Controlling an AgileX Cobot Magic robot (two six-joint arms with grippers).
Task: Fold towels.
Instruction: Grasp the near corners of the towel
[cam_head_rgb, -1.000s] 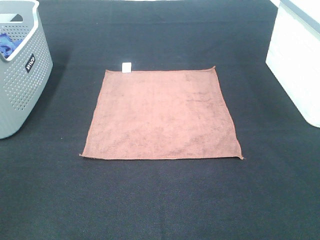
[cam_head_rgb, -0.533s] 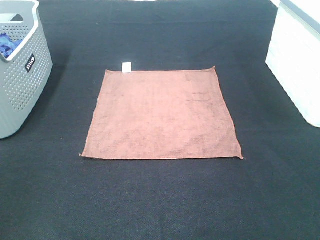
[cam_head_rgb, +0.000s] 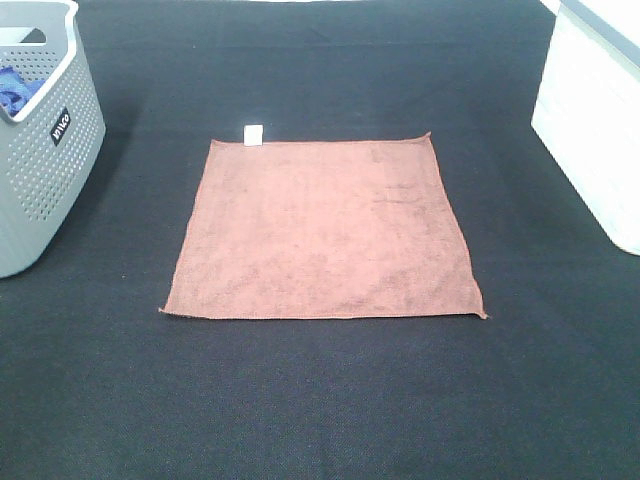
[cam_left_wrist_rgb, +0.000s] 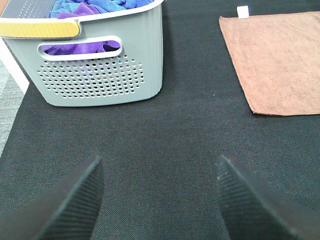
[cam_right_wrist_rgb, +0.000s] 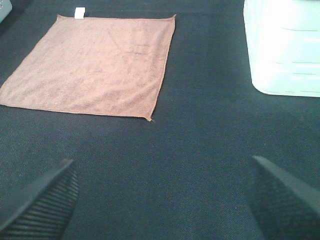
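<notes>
The reddish-brown towel (cam_head_rgb: 322, 230) lies flat and unfolded in the middle of the black table, its small white tag (cam_head_rgb: 254, 133) on the far edge. It also shows in the left wrist view (cam_left_wrist_rgb: 280, 60) and in the right wrist view (cam_right_wrist_rgb: 92, 62). Neither arm shows in the exterior high view. My left gripper (cam_left_wrist_rgb: 157, 200) is open and empty over bare table, short of the towel's near left corner. My right gripper (cam_right_wrist_rgb: 165, 200) is open and empty over bare table, short of the towel's near right corner.
A grey perforated basket (cam_head_rgb: 40, 150) stands at the left edge and holds blue and purple cloths (cam_left_wrist_rgb: 95, 7). A white container (cam_head_rgb: 595, 120) stands at the right edge. The table is covered in black fabric (cam_head_rgb: 320, 400).
</notes>
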